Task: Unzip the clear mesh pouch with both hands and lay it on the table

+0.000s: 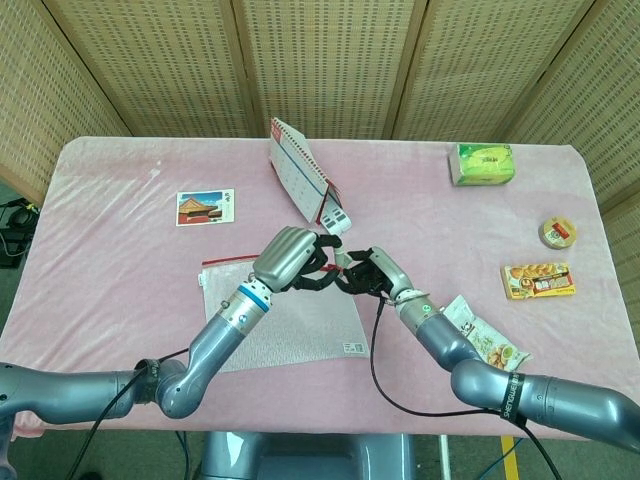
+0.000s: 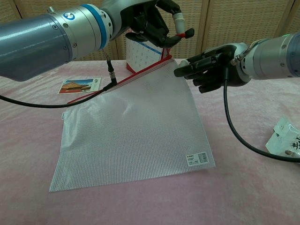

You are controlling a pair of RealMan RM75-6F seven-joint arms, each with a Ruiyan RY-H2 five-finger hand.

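Observation:
The clear mesh pouch (image 1: pixel 285 325) (image 2: pixel 136 126) lies slanted, its lower edge on the pink table and its red zipper edge (image 2: pixel 117 82) rising to the right. My left hand (image 1: pixel 290 258) (image 2: pixel 150 21) pinches the raised top right corner by the red zipper end. Just right of that corner is my right hand (image 1: pixel 368 275) (image 2: pixel 211 70), its fingers stretched out toward the corner. The fingertips (image 2: pixel 180 71) reach the pouch's edge and grip it.
A desk calendar (image 1: pixel 305 180) (image 2: pixel 143 54) stands right behind the hands. A postcard (image 1: pixel 205 207) lies at the left. A white wrapper (image 1: pixel 480 335) (image 2: pixel 286 140) lies under my right forearm. A green pack (image 1: pixel 483 164), a round tin (image 1: pixel 558 232) and a snack packet (image 1: pixel 538 280) sit far right.

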